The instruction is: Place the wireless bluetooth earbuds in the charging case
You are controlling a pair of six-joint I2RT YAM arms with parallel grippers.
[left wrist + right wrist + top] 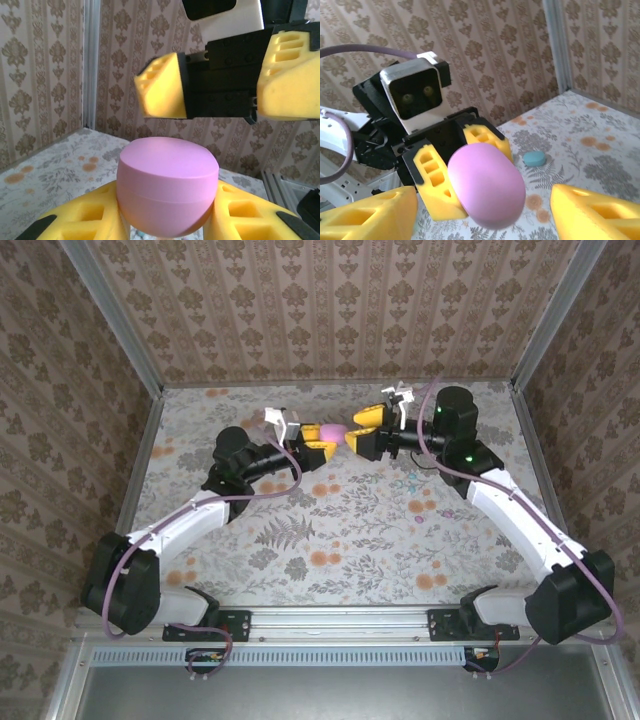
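A pink pebble-shaped charging case [331, 430] is held up off the table, lid closed, with my left gripper [320, 445] shut on it. In the left wrist view the case [167, 177] sits pinched between the two yellow foam fingers [85, 222]. My right gripper [362, 432] faces it from the right, open, with a fingertip [375, 215] on either side of the case [487, 185] and not touching it. A small teal oval piece [535, 158] lies on the table beyond; whether it is an earbud I cannot tell.
The floral table [340, 530] is fenced by patterned walls and metal corner posts [150, 390]. Both arms reach in toward the back middle. A small purple speck [447, 515] lies beside the right arm.
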